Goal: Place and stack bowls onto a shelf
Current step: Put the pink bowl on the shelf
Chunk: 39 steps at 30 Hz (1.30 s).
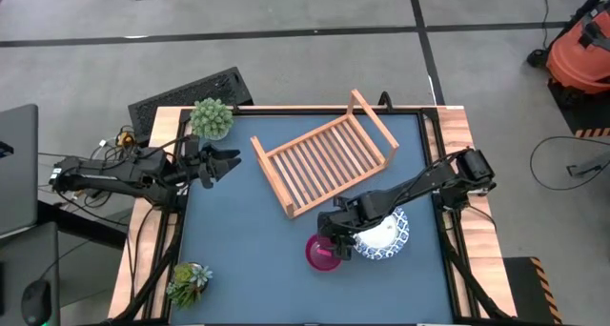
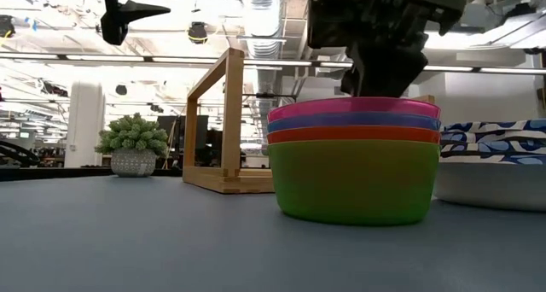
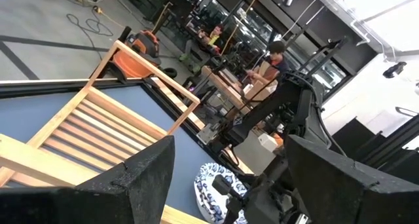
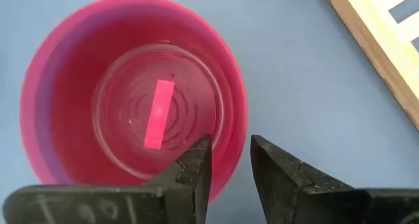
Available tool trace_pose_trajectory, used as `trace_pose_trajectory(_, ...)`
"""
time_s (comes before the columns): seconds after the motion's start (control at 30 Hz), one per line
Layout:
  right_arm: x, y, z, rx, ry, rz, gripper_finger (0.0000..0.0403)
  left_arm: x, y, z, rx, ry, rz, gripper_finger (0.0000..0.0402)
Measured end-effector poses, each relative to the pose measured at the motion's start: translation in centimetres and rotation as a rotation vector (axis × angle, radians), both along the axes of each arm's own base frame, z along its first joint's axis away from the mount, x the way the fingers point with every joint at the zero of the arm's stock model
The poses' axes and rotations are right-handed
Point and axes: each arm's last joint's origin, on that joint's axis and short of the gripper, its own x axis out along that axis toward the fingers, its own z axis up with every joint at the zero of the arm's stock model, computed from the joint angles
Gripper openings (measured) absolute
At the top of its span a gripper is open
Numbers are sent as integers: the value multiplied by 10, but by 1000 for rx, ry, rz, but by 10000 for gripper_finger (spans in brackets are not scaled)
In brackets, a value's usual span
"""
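A nested stack of small bowls stands on the blue table, pink on top, then blue, orange and green at the bottom. From above only the pink bowl shows. My right gripper is open and points down over the stack's rim, one finger inside the pink bowl and one outside; I see no touch. The white blue-patterned bowls rest beside the stack, partly under the right arm. The wooden slatted shelf lies at the table's middle. My left gripper waits open, raised at the left.
A spiky potted plant stands at the far left corner and another at the near left corner. A large black case lies beyond the far left edge. Bare blue surface stretches between the left arm and the bowls.
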Motion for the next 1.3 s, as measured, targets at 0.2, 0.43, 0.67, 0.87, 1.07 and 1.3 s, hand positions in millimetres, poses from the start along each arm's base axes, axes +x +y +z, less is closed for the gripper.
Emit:
trace_pose_trajectory(0.2,0,0,0,4,3,-10,113,0,0,0,0,0,-1,274)
trace_pose_trajectory(0.43,0,0,0,10,5,-27,101,0,0,0,3,0,-3,274)
trace_pose_trajectory(0.67,0,-2,0,-6,3,-42,35,0,0,-1,4,11,-2,274)
trace_pose_trajectory(0.87,-1,-2,1,-9,6,-61,20,0,0,-1,4,16,-2,274)
trace_pose_trajectory(1.07,0,-3,11,-47,8,-82,26,0,0,-2,4,18,-2,274)
trace_pose_trajectory(1.3,7,-4,30,-71,-17,-57,22,0,0,-2,5,19,-1,274)
